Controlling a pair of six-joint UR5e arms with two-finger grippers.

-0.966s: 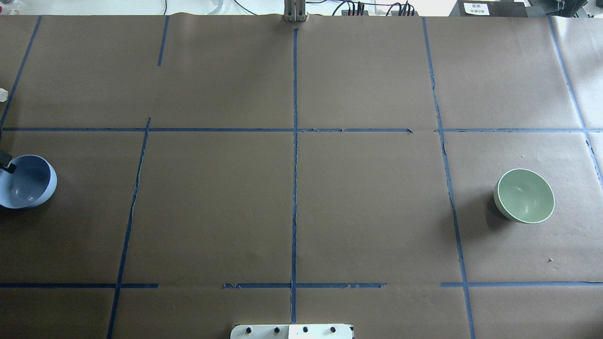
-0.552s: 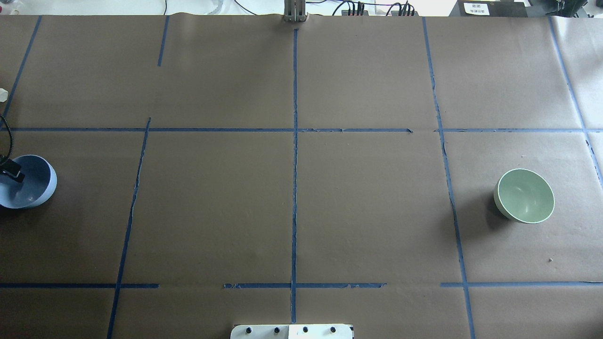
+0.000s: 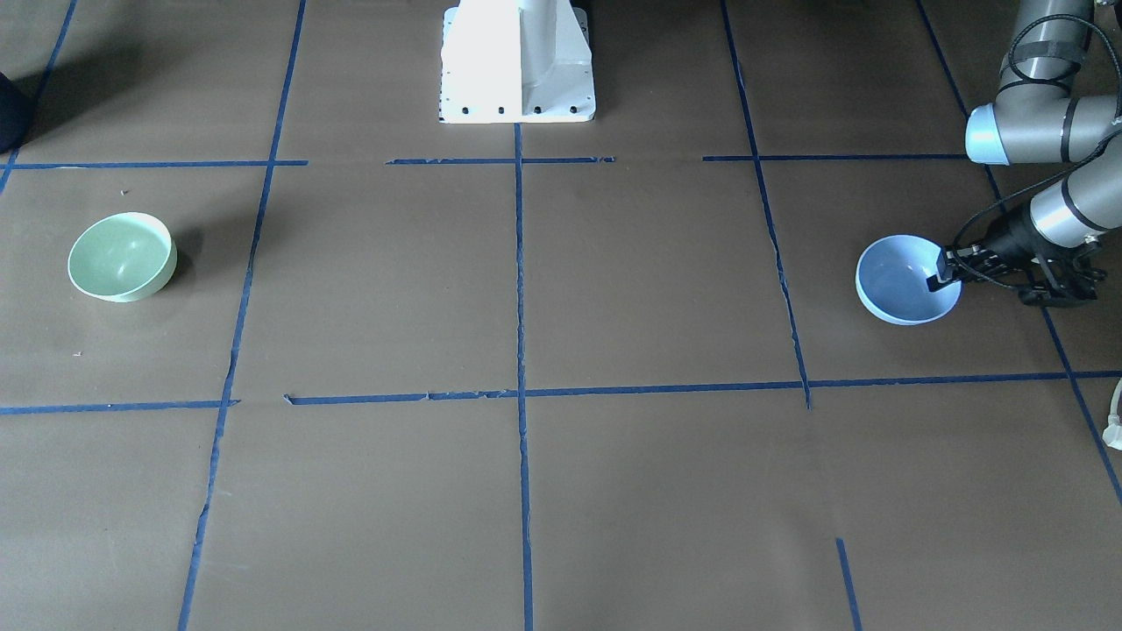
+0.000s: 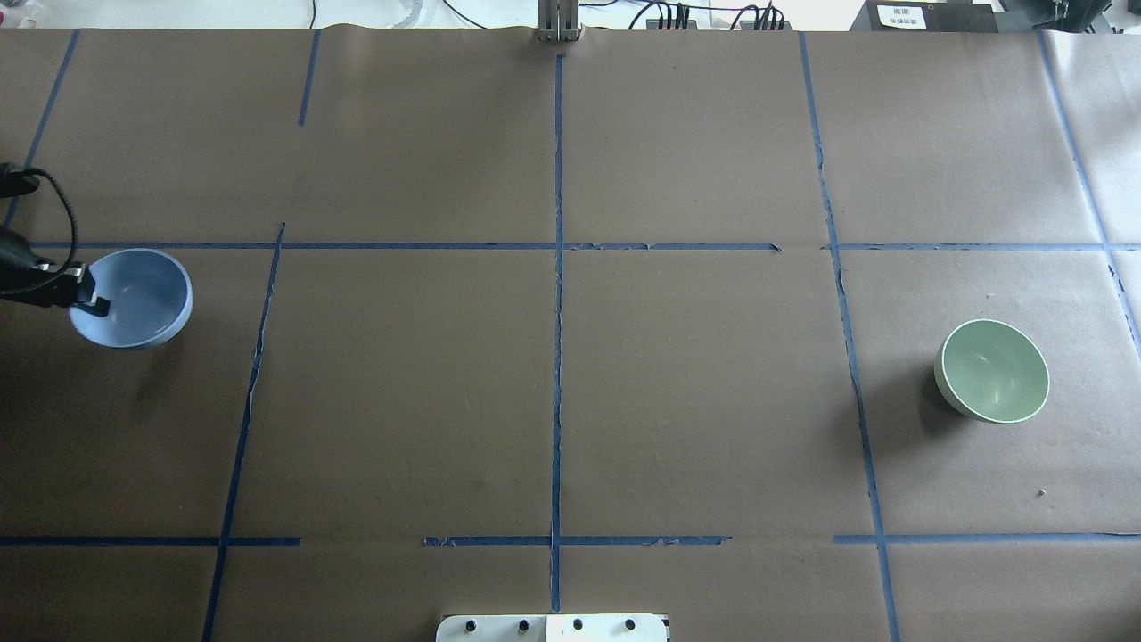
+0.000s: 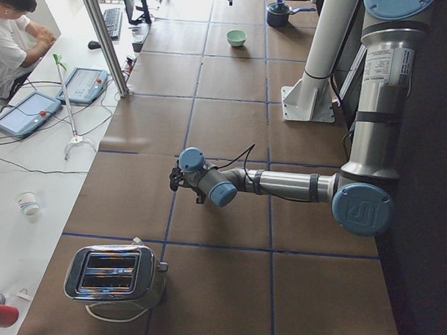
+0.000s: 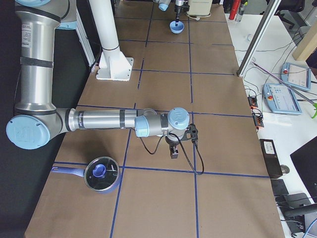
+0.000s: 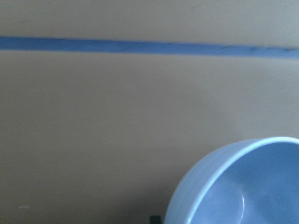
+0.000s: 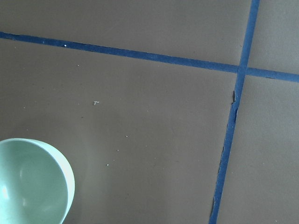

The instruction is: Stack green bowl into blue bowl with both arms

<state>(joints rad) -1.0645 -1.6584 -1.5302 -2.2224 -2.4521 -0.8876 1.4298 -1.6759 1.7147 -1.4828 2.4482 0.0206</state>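
The blue bowl (image 4: 143, 299) is at the left of the table in the overhead view, upright. My left gripper (image 4: 89, 301) is shut on its left rim, one finger inside the bowl. A shadow set apart from the bowl suggests it is held just above the table. In the front-facing view the blue bowl (image 3: 898, 285) and left gripper (image 3: 940, 279) are at the right. The green bowl (image 4: 992, 370) stands alone at the right, upright and empty, and also shows in the right wrist view (image 8: 28, 186). My right gripper (image 6: 174, 152) shows only in the exterior right view and at the top edge of the exterior left view; I cannot tell its state.
Brown paper with blue tape lines (image 4: 557, 312) covers the table. The white pedestal base (image 3: 517, 61) stands at the robot's side, mid-table. A toaster (image 5: 117, 274) sits on the table's left end, a lidded blue pot (image 6: 101, 173) on the right end. A person (image 5: 15, 28) sits nearby.
My left gripper has carried the blue bowl from the view's left edge to the right and farther from the robot. The green bowl has not moved.
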